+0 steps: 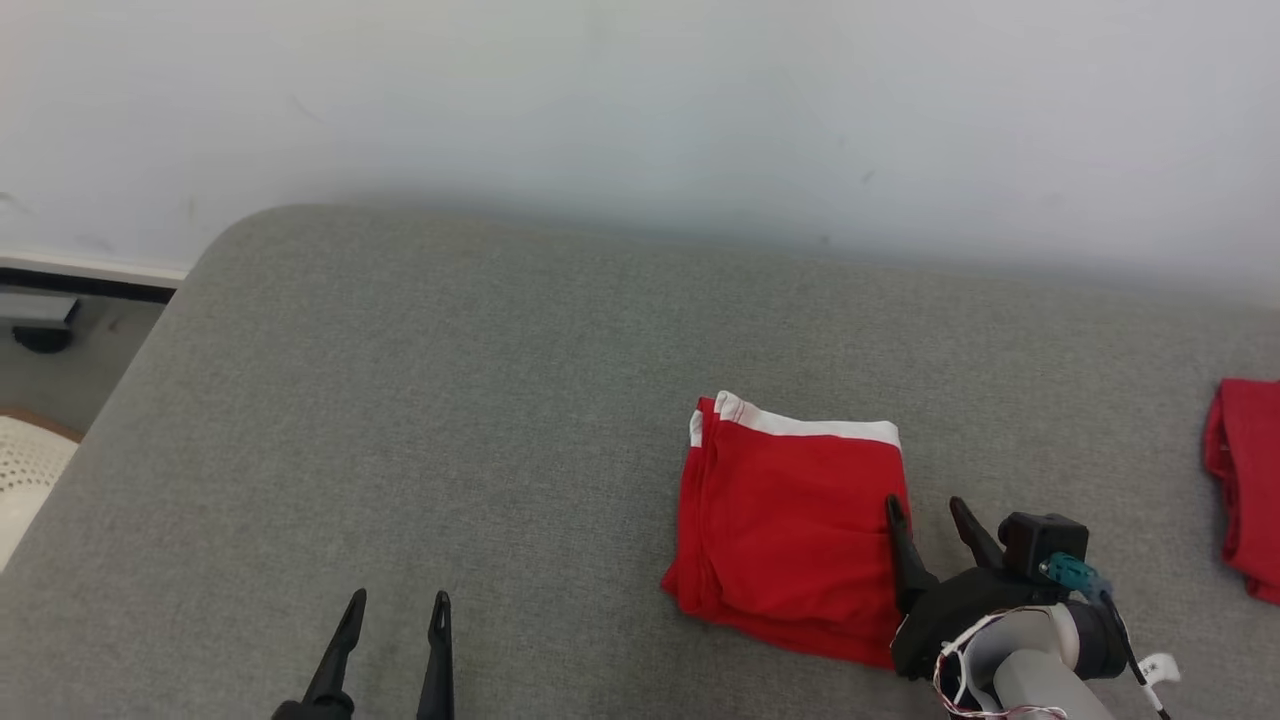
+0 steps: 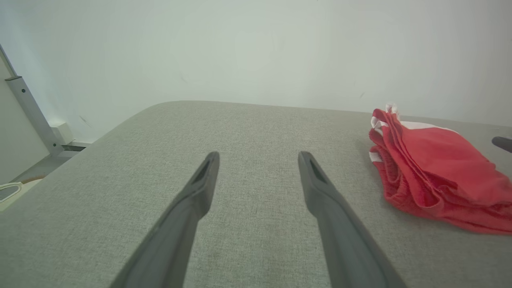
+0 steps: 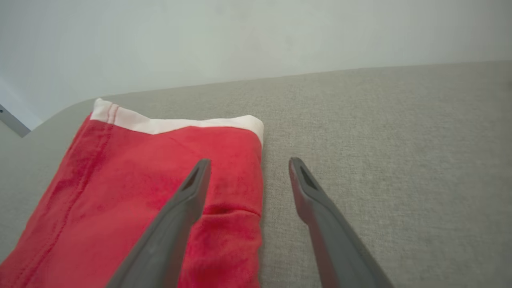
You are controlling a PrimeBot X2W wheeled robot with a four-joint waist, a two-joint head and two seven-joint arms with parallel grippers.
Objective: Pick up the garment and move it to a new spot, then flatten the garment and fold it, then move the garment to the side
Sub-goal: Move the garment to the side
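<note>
Evidently the fold is done and, by my reading, only the move to the side is left, so the risks lie in how that move is made.

Toward the near-left corner of the grey upholstered pad (image 1: 450, 400), the left fingers (image 1: 345, 640) stand spread apart over bare fabric. They hold nothing and are well apart from the garment. If they do not help, the whole carry falls to the other arm.

Right of the middle and closer to the pad's near edge lies the folded red cloth garment with a white waistband (image 1: 790, 520). It is a flat square packet, with its layered edges showing on the left side and the white band facing the far edge. The layers are loose, so a pinch that catches only the top one would likely peel the packet open when lifted. Dragging it could also bunch the lower layers against the textured upholstery.

The right fingers (image 1: 905, 560) are also parted and grip nothing. They straddle the garment's right edge, one finger above the red cloth and the other above bare pad just beside it. I cannot tell whether either one touches. A shallow bite here would probably take too little fabric and let the packet sag or slip.

At the pad's right edge sits another red cloth (image 1: 1245, 480). Moving the garment that way could crowd it or mix the two.
</note>
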